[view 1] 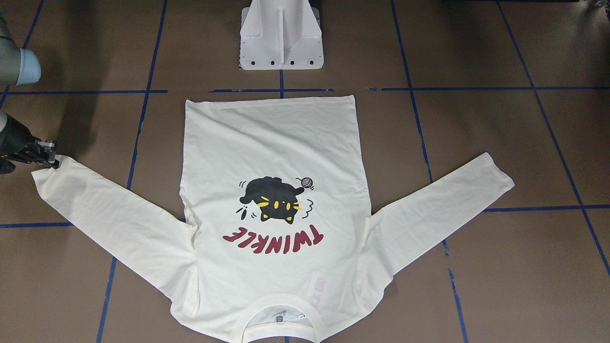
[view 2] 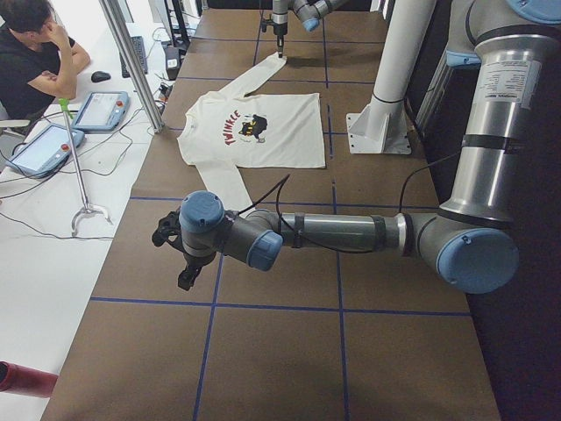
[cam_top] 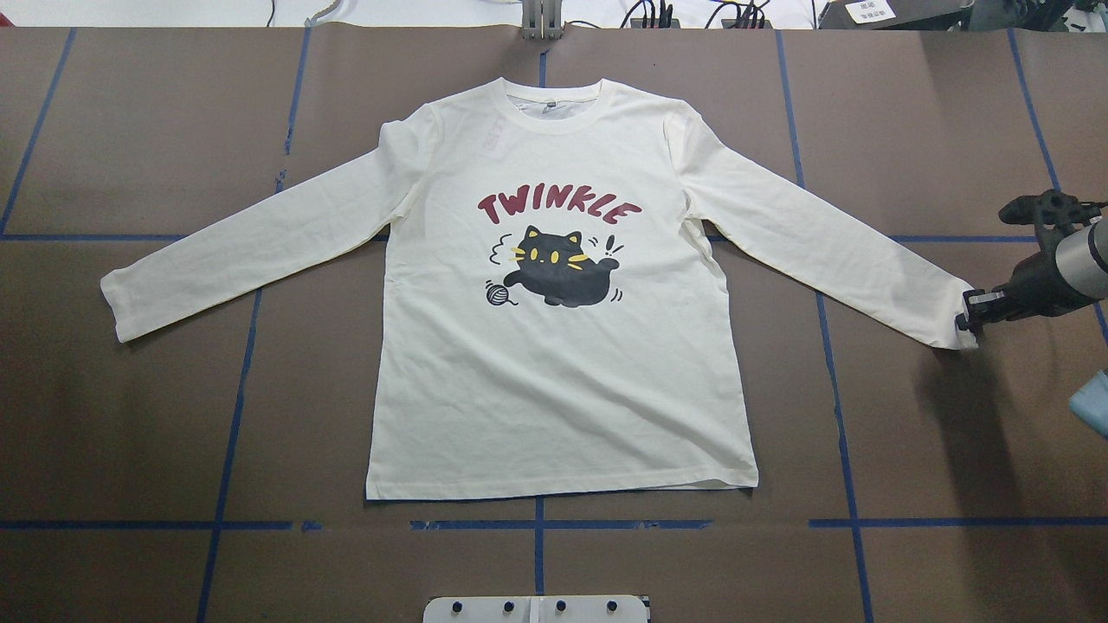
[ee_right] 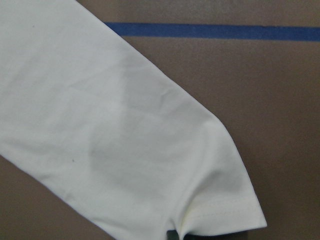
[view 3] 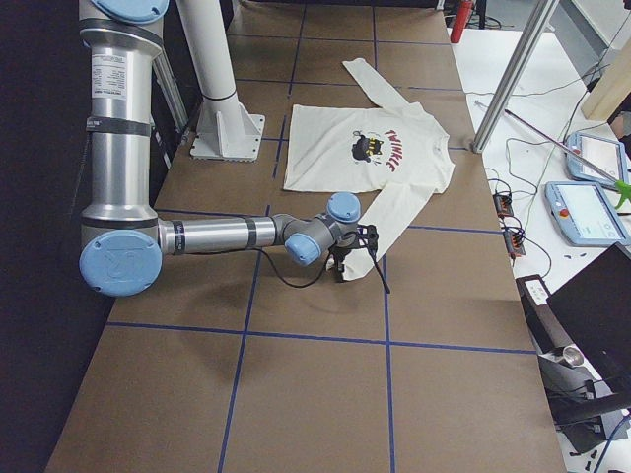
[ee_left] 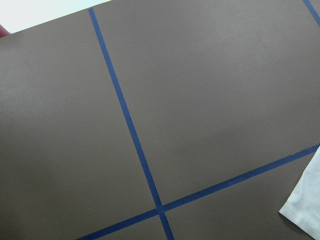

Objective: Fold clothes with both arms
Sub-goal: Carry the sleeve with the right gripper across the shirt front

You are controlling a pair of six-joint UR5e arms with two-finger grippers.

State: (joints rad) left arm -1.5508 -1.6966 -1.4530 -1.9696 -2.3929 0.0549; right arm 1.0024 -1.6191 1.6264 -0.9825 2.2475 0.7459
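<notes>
Overhead exterior shows the T-shirt (cam_top: 563, 389) spread flat, print up, on the counter (cam_top: 173, 433), so no fold is made yet. The right fingers (cam_top: 963, 322) look pinched narrowly on one sleeve cuff. The left fingers (view 2: 186, 276) hover well apart from the shirt, and their state cannot be told.

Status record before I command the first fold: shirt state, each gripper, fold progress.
T-shirt: flat, print up, both sleeves spread
right gripper: at the cuff of the sleeve on the robot's right; closed on it
left gripper: over bare table, off the cloth; open or shut unclear
fold progress: none made yet
</notes>
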